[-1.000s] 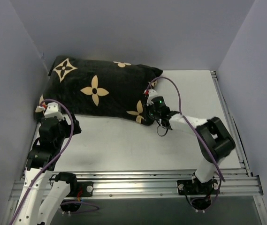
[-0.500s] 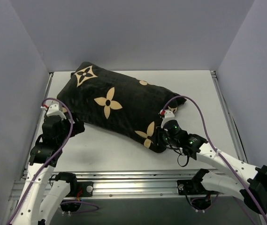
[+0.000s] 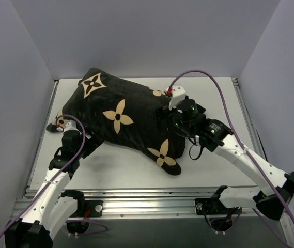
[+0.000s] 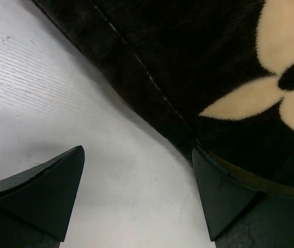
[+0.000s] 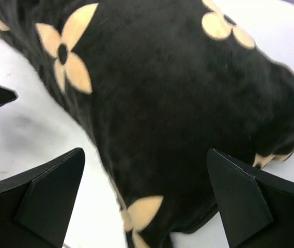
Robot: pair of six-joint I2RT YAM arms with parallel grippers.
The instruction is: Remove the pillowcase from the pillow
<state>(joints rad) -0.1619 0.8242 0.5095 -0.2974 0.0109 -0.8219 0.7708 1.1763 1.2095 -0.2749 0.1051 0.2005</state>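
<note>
The pillowcase [image 3: 131, 103] lies puffy on the bench [image 3: 115, 173], toward its far left corner. The left fingers [image 4: 43, 191] are wide apart by its edge. The right fingers [image 5: 38, 191] are wide apart above it.

The pillowcase [image 3: 131, 124] is black, printed with tan four-petal flowers with black centres and one black four-pointed star in a tan diamond near the far left corner of the table [image 3: 136, 170]. The table is white and the walls [image 3: 147, 36] pale lilac-grey. Purple cables [image 3: 203, 72] run along white arms [image 3: 250, 164] with black joints.
</note>
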